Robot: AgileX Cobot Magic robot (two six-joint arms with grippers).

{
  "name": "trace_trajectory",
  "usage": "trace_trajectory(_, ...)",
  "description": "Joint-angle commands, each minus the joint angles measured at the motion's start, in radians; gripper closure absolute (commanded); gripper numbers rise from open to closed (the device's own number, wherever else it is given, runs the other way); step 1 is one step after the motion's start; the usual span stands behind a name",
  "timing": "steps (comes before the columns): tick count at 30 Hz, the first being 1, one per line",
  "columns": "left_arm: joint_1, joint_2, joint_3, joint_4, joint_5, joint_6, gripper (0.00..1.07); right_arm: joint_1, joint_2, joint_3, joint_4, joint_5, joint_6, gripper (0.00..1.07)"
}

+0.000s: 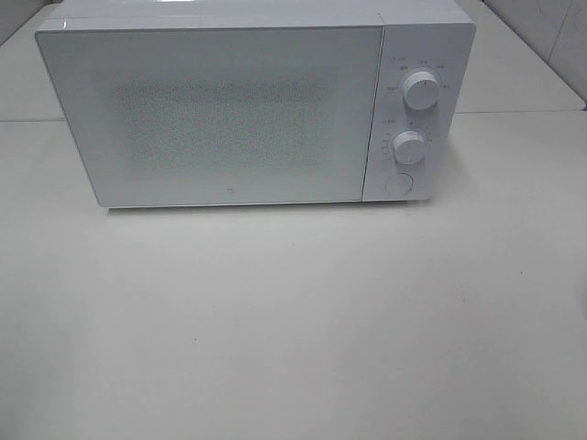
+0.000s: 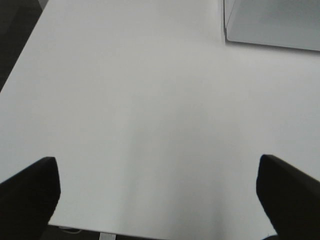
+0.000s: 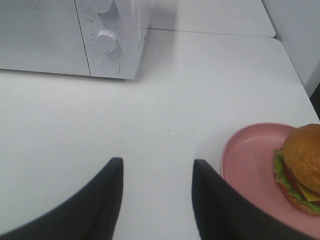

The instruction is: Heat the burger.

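One burger (image 3: 301, 167), a glossy golden-brown bun over green lettuce, a red slice and a yellow edge of cheese, sits on a round pale pink plate (image 3: 247, 160) with a faintly speckled surface, and it shows only in the right wrist view. It lies just beside the right end effector (image 3: 156, 192), off to one side of its two dark, smooth, tapering fingers (image 3: 107, 200), apart from them; those fingers stand partly spread with only bare white tabletop (image 3: 190, 100) between them, holding nothing. The left end effector (image 2: 157, 192) is spread wide, its two matte black fingertips (image 2: 30, 192) at the far corners of its own view, gripping nothing, above the plain tabletop with a corner of the white box-shaped microwave oven (image 1: 248, 101) near it. The microwave stands closed on the smooth, off-white tabletop, its flat door (image 1: 211, 110) carrying a fine dotted mesh window; beside the door sit two round white ribbed knobs (image 1: 421, 90) one above the other, and a flat round button (image 1: 397, 183) below them.
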Motion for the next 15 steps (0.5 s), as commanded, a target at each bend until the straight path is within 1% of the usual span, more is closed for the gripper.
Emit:
trace_trajectory(1,0.0,-0.036,0.002,-0.004,-0.016,-0.008,0.06,-0.006,-0.025,-0.001,-0.004,-0.008,0.007,0.61)
trace_trajectory(2,0.0,-0.077,0.002,-0.003,-0.016,-0.008,0.06,-0.006,-0.025,-0.001,-0.004,-0.008,0.007,0.61)
trace_trajectory(4,0.0,-0.097,0.002,-0.002,-0.016,-0.008,0.06,-0.006,-0.025,-0.001,-0.004,-0.008,0.007,0.61)
trace_trajectory(6,0.0,-0.159,0.002,-0.002,-0.016,-0.008,0.06,-0.006,-0.025,-0.001,-0.004,-0.008,0.007,0.61)
trace_trajectory(15,0.0,-0.182,0.003,-0.001,-0.016,-0.007,0.06,-0.006,-0.025,-0.001,-0.004,-0.008,0.007,0.61)
